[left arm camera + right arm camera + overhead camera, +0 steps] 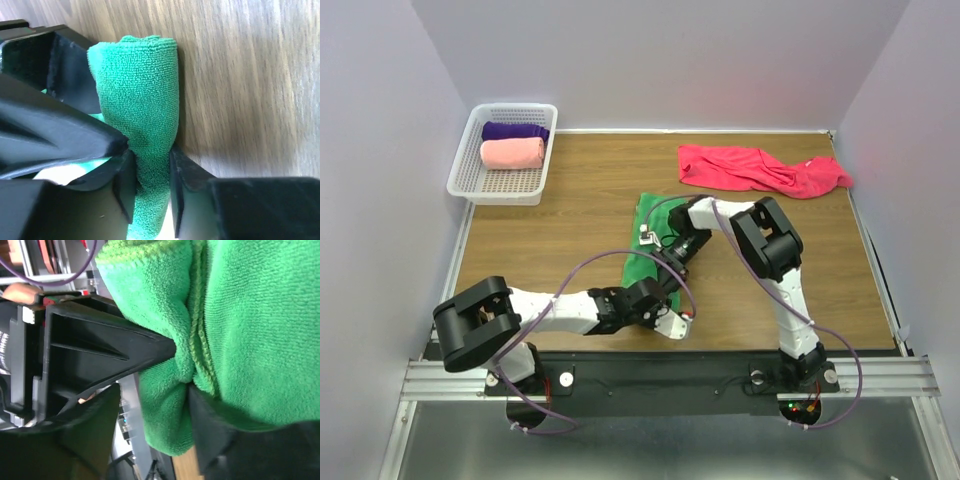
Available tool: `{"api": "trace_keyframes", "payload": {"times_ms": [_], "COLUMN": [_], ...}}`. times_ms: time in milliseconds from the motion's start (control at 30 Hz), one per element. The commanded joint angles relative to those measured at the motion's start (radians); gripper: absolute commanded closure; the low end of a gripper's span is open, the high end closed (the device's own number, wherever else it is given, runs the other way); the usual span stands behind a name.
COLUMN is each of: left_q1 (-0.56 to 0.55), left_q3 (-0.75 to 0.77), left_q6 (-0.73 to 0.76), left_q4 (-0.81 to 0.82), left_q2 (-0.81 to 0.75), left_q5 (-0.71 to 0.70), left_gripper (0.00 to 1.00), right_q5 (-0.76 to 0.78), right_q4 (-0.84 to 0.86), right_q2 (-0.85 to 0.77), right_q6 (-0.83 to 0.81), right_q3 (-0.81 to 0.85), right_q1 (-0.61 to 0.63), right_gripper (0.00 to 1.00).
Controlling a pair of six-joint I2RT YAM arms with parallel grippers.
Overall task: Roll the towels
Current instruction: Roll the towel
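The green towel (643,214) lies partly rolled in the middle of the table, its near end lifted between both grippers. My left gripper (648,302) is shut on a folded edge of it; in the left wrist view the cloth (137,85) is pinched at the gripper (150,172). My right gripper (677,251) is opening on the same towel (250,315), the cloth still at the gripper (186,377). The crimson towel (760,168) lies crumpled and flat at the back right. The salmon-pink towel (512,153) and the purple towel (515,130) sit rolled in the basket.
The white mesh basket (500,190) stands at the back left corner. White walls close in the wooden table (570,230) on three sides. The two arms come close together over the table's middle front.
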Motion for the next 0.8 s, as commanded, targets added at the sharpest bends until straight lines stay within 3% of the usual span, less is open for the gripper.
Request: {"api": "trace_keyframes", "payload": {"times_ms": [0, 233, 300, 400, 500, 767], "left_q1": [0.021, 0.078, 0.124, 0.213, 0.292, 0.463], "left_q3": [0.043, 0.211, 0.263, 0.357, 0.454, 0.615], "left_q6": [-0.055, -0.074, -0.088, -0.103, -0.08, 0.049], "left_q4": [-0.203, -0.44, -0.513, -0.595, -0.697, -0.834], "left_q2": [0.011, 0.131, 0.181, 0.244, 0.312, 0.473], "left_q5": [0.191, 0.404, 0.463, 0.584, 0.673, 0.846], "left_gripper": [0.68, 0.7, 0.7, 0.68, 0.67, 0.63], "right_q5": [0.108, 0.242, 0.227, 0.187, 0.24, 0.377], "right_q4": [0.023, 0.023, 0.072, 0.141, 0.198, 0.301], "right_q2": [-0.055, -0.123, -0.168, -0.241, -0.413, -0.759], "right_q6": [-0.004, 0.084, 0.119, 0.165, 0.174, 0.118], "right_q3": [0.091, 0.427, 0.439, 0.41, 0.325, -0.01], "right_q1": [-0.058, -0.196, -0.242, -0.337, -0.409, -0.416], "right_gripper": [0.32, 0.19, 0.15, 0.11, 0.04, 0.02]}}
